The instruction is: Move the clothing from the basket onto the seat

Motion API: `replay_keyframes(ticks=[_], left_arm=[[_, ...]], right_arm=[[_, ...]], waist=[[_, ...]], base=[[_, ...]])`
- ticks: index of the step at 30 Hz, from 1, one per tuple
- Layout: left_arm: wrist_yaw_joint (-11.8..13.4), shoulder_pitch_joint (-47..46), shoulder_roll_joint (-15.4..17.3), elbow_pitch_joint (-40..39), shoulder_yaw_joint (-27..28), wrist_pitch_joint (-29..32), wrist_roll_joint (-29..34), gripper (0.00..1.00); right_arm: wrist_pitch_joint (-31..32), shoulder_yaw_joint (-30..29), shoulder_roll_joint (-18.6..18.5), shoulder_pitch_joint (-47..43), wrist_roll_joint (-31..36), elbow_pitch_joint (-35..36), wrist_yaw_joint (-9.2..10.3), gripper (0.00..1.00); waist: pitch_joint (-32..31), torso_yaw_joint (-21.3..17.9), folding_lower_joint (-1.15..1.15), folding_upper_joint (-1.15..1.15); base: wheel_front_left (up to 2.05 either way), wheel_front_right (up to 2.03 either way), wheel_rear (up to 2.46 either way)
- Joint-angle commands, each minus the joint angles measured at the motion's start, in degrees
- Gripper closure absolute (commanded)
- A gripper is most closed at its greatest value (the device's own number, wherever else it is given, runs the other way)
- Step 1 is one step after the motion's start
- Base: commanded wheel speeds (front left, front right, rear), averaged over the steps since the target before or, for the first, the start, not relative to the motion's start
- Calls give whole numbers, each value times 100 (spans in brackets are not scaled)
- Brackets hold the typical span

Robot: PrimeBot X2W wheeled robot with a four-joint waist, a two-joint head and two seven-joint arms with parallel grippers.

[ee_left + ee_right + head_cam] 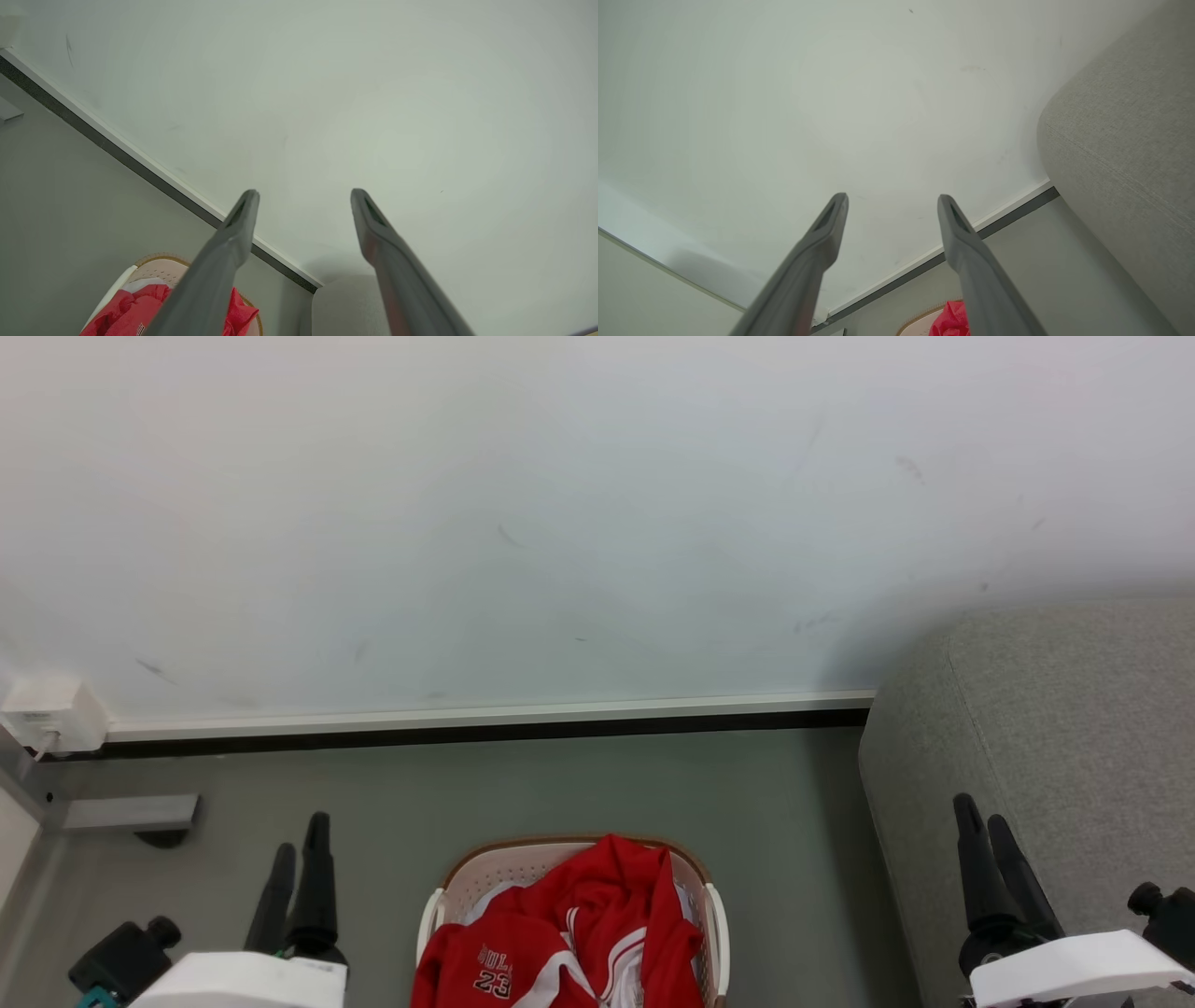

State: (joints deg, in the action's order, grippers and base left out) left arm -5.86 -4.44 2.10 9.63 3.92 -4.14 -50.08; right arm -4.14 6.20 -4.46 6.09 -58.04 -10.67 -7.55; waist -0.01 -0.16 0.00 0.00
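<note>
While the clothing [597, 915] sits heaped in the basket [481, 882] bottom centre, my left claw [302, 835] and right claw [979, 810] both hang wide, empty.

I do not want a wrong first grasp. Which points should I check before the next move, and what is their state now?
1. left gripper open and empty: ok.
2. right gripper open and empty: ok.
3. clothing lies in the basket, uncovered: ok.
4. Whole basket in the head view: not ok, its near part is cut off.
5. Free room on the seat: cannot tell, just a corner is in view.
</note>
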Motion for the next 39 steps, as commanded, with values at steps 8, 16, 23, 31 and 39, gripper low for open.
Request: replay_keyframes(ticks=[8, 16, 23, 31, 39], left_arm=[[160, -55, 60, -24, -232, -193, 1146, 0], [290, -73, 98, -27, -354, -326, 1758, 0], [365, -73, 136, -55, -431, -430, 2183, 0], [407, -89, 159, -87, -488, -553, 2638, 0], [422, -73, 166, -121, -512, -663, 3062, 0]], right_arm=[[-186, 209, -76, 179, 1140, 123, 5, 0], [-326, 240, -31, 206, 1830, 126, 6, 0], [-430, 299, -10, 226, 2309, 96, 6, 0], [-552, 376, 5, 270, 2753, 73, 7, 0], [-661, 439, 16, 270, 3131, 81, 8, 0]], waist=[[-23, 19, 0, 0], [-27, 15, 0, 0], [-22, 6, 0, 0], [-20, -4, 0, 0], [-23, 0, 0, 0]], base=[[0, 0, 0], [0, 0, 0], [0, 0, 0], [0, 0, 0], [0, 0, 0]])
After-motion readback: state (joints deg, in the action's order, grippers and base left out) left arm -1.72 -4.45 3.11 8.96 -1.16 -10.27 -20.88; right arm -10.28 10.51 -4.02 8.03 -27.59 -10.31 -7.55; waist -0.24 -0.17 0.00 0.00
